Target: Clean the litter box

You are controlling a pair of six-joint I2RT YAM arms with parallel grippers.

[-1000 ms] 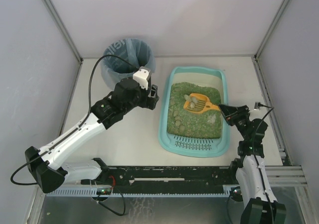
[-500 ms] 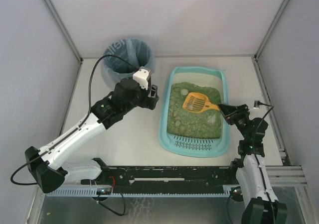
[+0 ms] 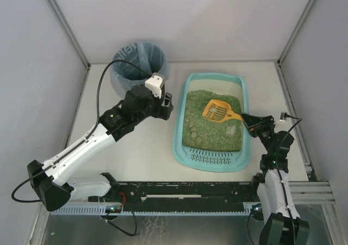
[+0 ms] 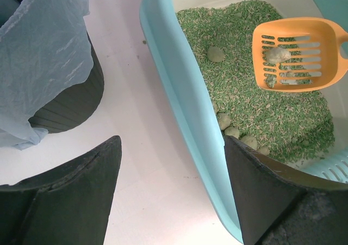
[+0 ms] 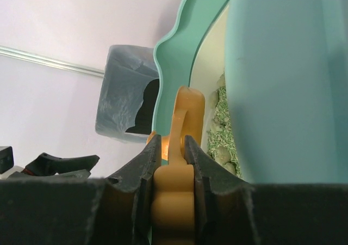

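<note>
On the right half of the white table [image 3: 148,153] lies the litter box [image 3: 179,126], its long side running near to far, with the slotted grille [image 3: 213,157] at the near end and green litter [image 3: 209,133] filling the rest; several pale round clumps [image 4: 224,120] sit in the litter along its left side; the orange slotted scoop [image 3: 216,110] is held over the far part of the litter, blade toward the left, a grey lump [image 4: 277,53] resting on its slots; the right gripper [image 5: 173,147] sits at the tray's right rim, jaws drawn narrow and clamped on the scoop's handle; the left gripper [image 4: 171,147] hovers just left of the box's left wall, jaws spread wide, gripping nothing; at the far left of the tray, apart from it, stands the round black bin [image 4: 76,106] lined with a blue bag [image 4: 49,49].
</note>
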